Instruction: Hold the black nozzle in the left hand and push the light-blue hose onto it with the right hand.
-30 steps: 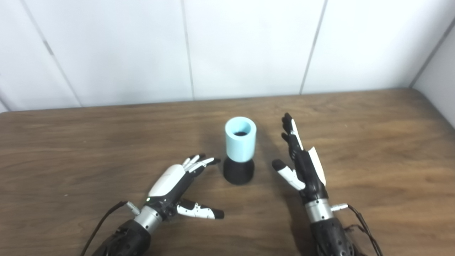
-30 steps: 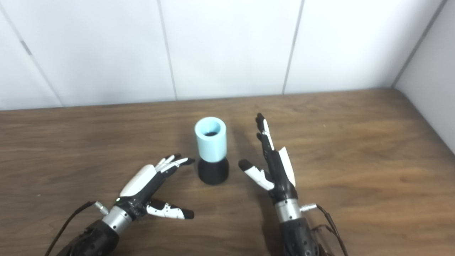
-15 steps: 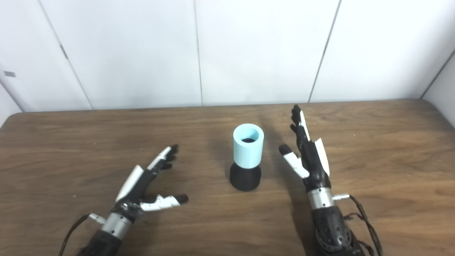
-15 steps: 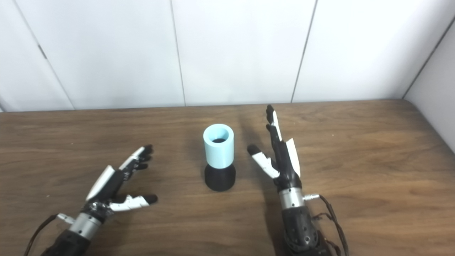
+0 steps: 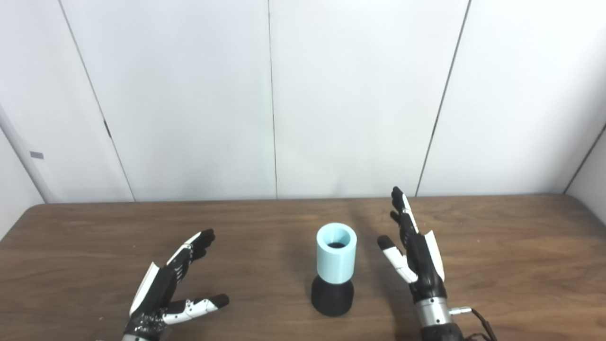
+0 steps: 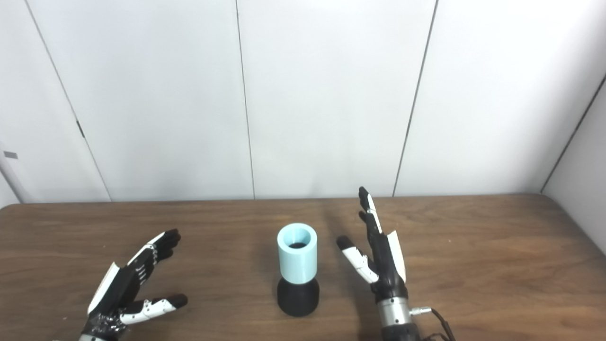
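The light-blue hose (image 5: 336,259) stands upright, seated on top of the black nozzle (image 5: 332,298), in the middle of the wooden table (image 5: 497,251). My left hand (image 5: 168,286) is open and empty, well to the left of the pair. My right hand (image 5: 416,258) is open and empty, palm toward the hose, a short gap to its right. Neither hand touches the hose or the nozzle. The same scene shows in the right eye view, with the hose (image 6: 297,253) on the nozzle (image 6: 297,297).
A white panelled wall (image 5: 270,94) rises behind the table's far edge. A side wall (image 6: 587,156) closes in at the right. A cable (image 5: 480,322) trails from my right wrist.
The camera has tilted up, so the whole scene sits lower. My left hand has drawn back to the left, away from the nozzle, and spread open. The right hand stays beside the hose.
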Controlling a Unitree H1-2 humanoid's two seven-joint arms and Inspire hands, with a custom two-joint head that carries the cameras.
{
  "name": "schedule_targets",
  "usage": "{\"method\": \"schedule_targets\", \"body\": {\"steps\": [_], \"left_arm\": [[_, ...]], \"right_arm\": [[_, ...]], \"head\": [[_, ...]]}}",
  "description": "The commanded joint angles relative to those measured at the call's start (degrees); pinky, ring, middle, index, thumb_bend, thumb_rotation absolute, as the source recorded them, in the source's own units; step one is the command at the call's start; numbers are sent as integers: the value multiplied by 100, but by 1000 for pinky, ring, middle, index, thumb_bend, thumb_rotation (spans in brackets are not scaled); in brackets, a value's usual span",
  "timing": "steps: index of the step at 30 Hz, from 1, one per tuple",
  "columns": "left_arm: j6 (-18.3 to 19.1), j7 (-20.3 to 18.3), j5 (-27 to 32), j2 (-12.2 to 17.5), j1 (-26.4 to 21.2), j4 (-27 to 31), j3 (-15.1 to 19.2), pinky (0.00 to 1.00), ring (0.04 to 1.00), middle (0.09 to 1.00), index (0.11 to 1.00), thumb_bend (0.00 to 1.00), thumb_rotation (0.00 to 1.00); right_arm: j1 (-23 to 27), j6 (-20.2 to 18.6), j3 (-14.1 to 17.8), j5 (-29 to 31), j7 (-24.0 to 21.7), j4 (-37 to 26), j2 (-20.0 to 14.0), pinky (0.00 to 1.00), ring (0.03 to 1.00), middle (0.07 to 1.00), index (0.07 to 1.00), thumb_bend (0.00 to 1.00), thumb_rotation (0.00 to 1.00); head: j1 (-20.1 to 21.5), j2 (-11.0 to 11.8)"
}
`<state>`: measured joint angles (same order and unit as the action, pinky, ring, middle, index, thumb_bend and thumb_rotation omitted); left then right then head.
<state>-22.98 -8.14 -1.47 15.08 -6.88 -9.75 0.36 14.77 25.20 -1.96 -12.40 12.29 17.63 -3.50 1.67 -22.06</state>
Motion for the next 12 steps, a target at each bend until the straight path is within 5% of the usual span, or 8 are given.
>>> {"method": "schedule_targets", "body": {"steps": [1,4,6,12], "left_arm": [[-165,279,-232,-230,306,-164,-6,802,864,871,883,700,654],[-191,333,35,-388,291,-107,103,809,868,866,873,445,773],[-266,326,161,-459,285,-153,162,800,862,864,876,364,790],[-348,386,217,-638,343,-263,268,754,819,832,845,294,658]], "right_arm": [[-464,-8,80,229,-48,332,70,896,952,973,967,453,832],[-530,-162,204,487,-78,87,209,820,902,940,933,309,731],[-604,-254,246,538,-99,-127,261,789,876,915,908,255,696],[-915,-637,299,612,-158,-766,328,763,845,872,849,212,549]], "head": [[14,13],[29,10],[25,-16],[53,-112]]}}
